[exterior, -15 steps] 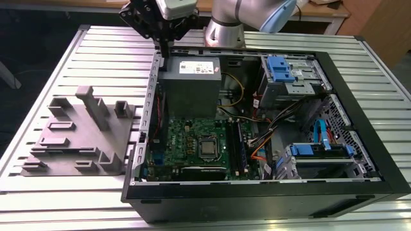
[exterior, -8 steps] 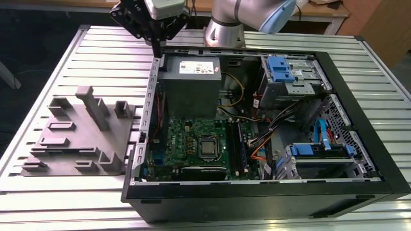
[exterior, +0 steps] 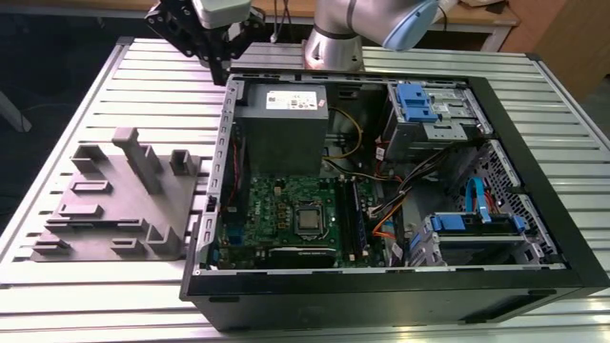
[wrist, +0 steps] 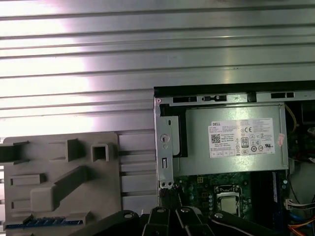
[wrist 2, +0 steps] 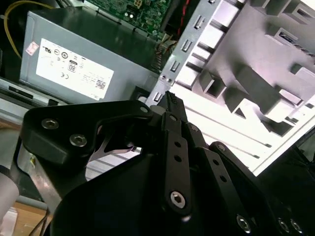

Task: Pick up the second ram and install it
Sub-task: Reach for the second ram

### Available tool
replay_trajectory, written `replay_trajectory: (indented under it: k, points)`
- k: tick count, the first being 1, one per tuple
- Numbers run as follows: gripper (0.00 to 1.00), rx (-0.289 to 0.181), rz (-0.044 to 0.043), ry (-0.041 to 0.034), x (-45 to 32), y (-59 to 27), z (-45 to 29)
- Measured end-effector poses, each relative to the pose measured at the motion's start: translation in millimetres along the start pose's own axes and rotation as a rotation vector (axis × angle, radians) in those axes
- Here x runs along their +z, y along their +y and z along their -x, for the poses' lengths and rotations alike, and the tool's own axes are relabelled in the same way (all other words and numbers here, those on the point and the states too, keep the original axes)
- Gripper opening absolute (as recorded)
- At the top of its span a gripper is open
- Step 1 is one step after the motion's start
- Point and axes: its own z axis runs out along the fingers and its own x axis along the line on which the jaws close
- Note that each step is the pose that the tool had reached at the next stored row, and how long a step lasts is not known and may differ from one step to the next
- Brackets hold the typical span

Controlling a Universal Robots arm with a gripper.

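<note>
On the slatted tabletop [exterior: 96, 86], beside the open computer case [exterior: 381, 300], the grey holder [exterior: 105, 229] sits well apart from the gripper [exterior: 217, 71], its jaws seemingly together and empty, and carries what looks like the second ram [wrist: 42, 222], lying crosswise toward one end.

The robot arm [exterior: 358, 21] and the upper body of the gripper [exterior: 213, 64] are cut off by the top edge in the exterior view. In the first wrist view, the grey holding fixture [wrist: 59, 167] is cropped at two edges, and a bluish strip [wrist: 42, 222] lying on it is too blurred to be identified. What is seated in the motherboard's [exterior: 286, 207] memory slots [exterior: 348, 214] is too small to be told.
</note>
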Motion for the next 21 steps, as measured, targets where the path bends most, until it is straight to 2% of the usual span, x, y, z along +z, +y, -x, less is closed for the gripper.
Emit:
replay_trajectory:
  k: [8,10,21]
  points:
    - [0.07,0.000,0.0000,-0.0001,-0.4,-1.6,-20.8]
    - [0.07,0.000,0.0001,-0.0002,-0.4,-2.1,-28.4]
    - [0.07,0.000,0.0000,-0.0002,0.3,-5.7,-50.8]
